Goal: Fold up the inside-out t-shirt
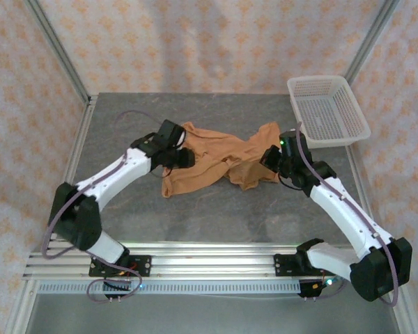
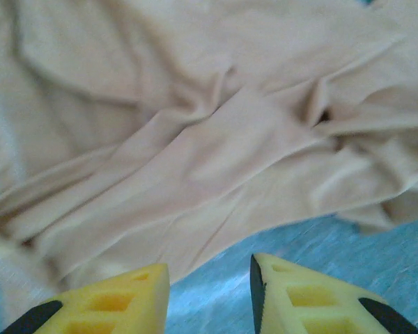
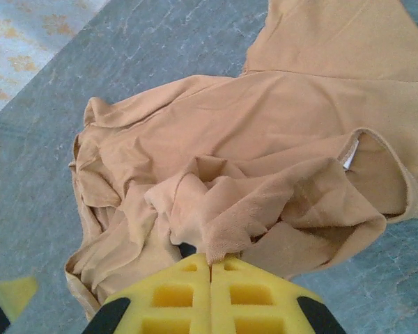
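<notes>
The inside-out t-shirt (image 1: 219, 163) lies crumpled mid-table, apparently at the flattening step, with the right gripper (image 3: 210, 259) clamped on a fold at its right and the left gripper (image 2: 209, 271) parted, empty, likely needing to pinch its left edge next.

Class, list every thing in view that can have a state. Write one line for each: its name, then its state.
t-shirt: crumpled, spread loosely, not folded.
basket: upright, empty.
left tool: open, nothing between its jaws, at the t-shirt's edge.
right tool: shut, pinching a bunched fold of the t-shirt.
</notes>
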You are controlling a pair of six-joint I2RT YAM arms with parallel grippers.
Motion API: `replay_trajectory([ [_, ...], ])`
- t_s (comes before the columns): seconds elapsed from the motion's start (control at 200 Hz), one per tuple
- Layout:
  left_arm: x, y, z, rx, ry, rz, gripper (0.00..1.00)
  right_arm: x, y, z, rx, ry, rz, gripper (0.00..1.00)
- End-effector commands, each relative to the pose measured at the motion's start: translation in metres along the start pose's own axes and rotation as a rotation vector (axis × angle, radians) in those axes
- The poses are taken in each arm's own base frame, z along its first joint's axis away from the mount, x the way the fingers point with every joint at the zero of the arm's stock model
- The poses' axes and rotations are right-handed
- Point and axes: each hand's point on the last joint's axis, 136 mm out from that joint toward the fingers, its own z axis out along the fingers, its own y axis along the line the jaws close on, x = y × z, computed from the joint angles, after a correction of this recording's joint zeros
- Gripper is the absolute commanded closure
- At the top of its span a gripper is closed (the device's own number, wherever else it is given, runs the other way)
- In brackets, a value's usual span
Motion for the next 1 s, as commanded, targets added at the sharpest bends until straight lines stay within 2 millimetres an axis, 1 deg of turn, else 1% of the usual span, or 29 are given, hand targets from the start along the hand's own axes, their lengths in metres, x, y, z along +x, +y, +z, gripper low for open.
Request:
replay_trajectory([
  [0.0, 0.048, 0.037, 0.01, -0.135, 0.114, 0.036, 0.6, -0.018, 0.008, -0.002, -0.027, -0.066, -0.006, 1.0],
  [0.08, 0.062, 0.049, 0.02, -0.164, 0.145, 0.028, 0.59, -0.018, 0.011, -0.001, -0.038, -0.062, -0.004, 1.0],
  [0.16, 0.07, 0.058, 0.03, -0.2, 0.174, 0.031, 0.59, -0.019, 0.013, -0.001, -0.043, -0.057, -0.006, 1.0],
  [0.265, 0.072, 0.064, 0.043, -0.231, 0.194, 0.037, 0.59, -0.019, 0.012, -0.003, -0.041, -0.057, -0.007, 1.0],
  [0.37, 0.071, 0.071, 0.052, -0.275, 0.214, 0.051, 0.58, -0.02, 0.01, -0.006, -0.037, -0.067, -0.005, 1.0],
  [0.54, 0.073, 0.087, 0.05, -0.368, 0.231, 0.07, 0.56, -0.023, 0.008, -0.01, -0.029, -0.076, -0.007, 1.0],
  [0.646, 0.071, 0.092, 0.045, -0.396, 0.215, 0.073, 0.53, -0.024, 0.009, -0.01, -0.033, -0.075, -0.004, 1.0],
  [0.751, 0.069, 0.097, 0.045, -0.412, 0.216, 0.065, 0.53, -0.024, 0.01, -0.009, -0.04, -0.072, 0.0, 1.0],
  [0.816, 0.069, 0.101, 0.047, -0.426, 0.223, 0.061, 0.57, -0.024, 0.01, -0.008, -0.037, -0.068, 0.0, 1.0],
  [0.881, 0.069, 0.104, 0.049, -0.438, 0.227, 0.06, 0.64, -0.025, 0.009, -0.009, -0.035, -0.071, -0.001, 1.0],
  [0.966, 0.068, 0.11, 0.048, -0.456, 0.23, 0.057, 0.84, -0.027, 0.008, -0.01, -0.033, -0.076, 0.0, 1.0],
  [0.996, 0.067, 0.111, 0.047, -0.455, 0.228, 0.055, 0.9, -0.028, 0.008, -0.011, -0.032, -0.076, -0.001, 1.0],
])
